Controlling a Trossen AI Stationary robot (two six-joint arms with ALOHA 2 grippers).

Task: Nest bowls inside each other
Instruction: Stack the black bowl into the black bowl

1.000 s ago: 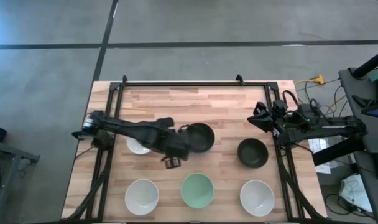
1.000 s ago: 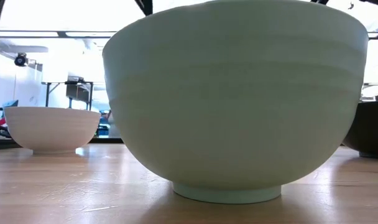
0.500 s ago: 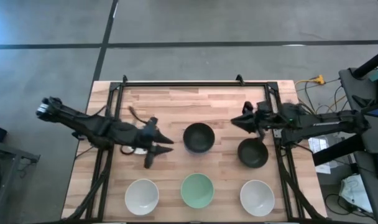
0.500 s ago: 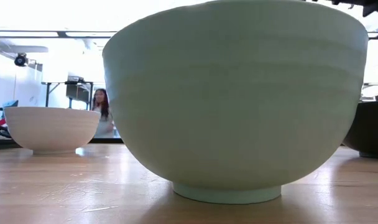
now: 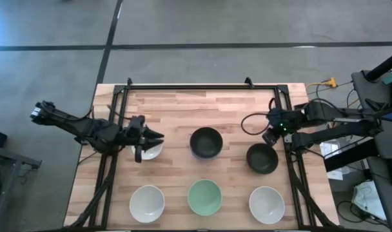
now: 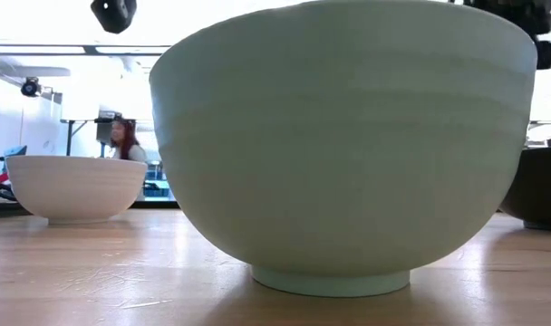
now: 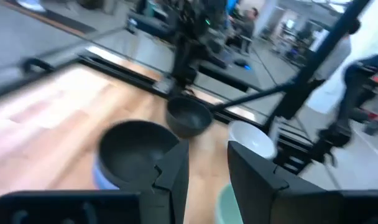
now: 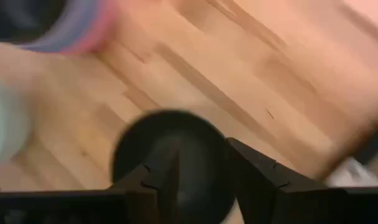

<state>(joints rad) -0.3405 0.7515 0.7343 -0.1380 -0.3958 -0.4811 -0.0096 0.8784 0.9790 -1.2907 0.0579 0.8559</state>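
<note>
In the high view a stack of bowls with a black bowl (image 5: 205,142) on top stands at the table's centre. In the left wrist view a blue bowl (image 7: 102,176) shows under that black one. A second black bowl (image 5: 262,158) stands to its right. A white bowl (image 5: 149,152) sits left of centre. Along the near edge stand a white bowl (image 5: 147,202), a mint green bowl (image 5: 204,197) and another white bowl (image 5: 267,204). My left gripper (image 5: 154,137) (image 7: 207,168) hovers nearly closed above the left white bowl. My right gripper (image 5: 268,135) (image 8: 198,180) hangs open over the right black bowl (image 8: 170,155), touching nothing.
A black metal frame (image 5: 196,86) runs along the table's far edge and down both sides. Cables and equipment (image 5: 325,116) lie off the right edge. The mint green bowl (image 6: 343,145) fills the low view. Bare wood lies across the far half of the table.
My left gripper has let go of the black bowl on the centre stack and drawn back toward the table's left, over the left white bowl. The black bowl has stayed on the stack. My right gripper has come down over the right black bowl.
</note>
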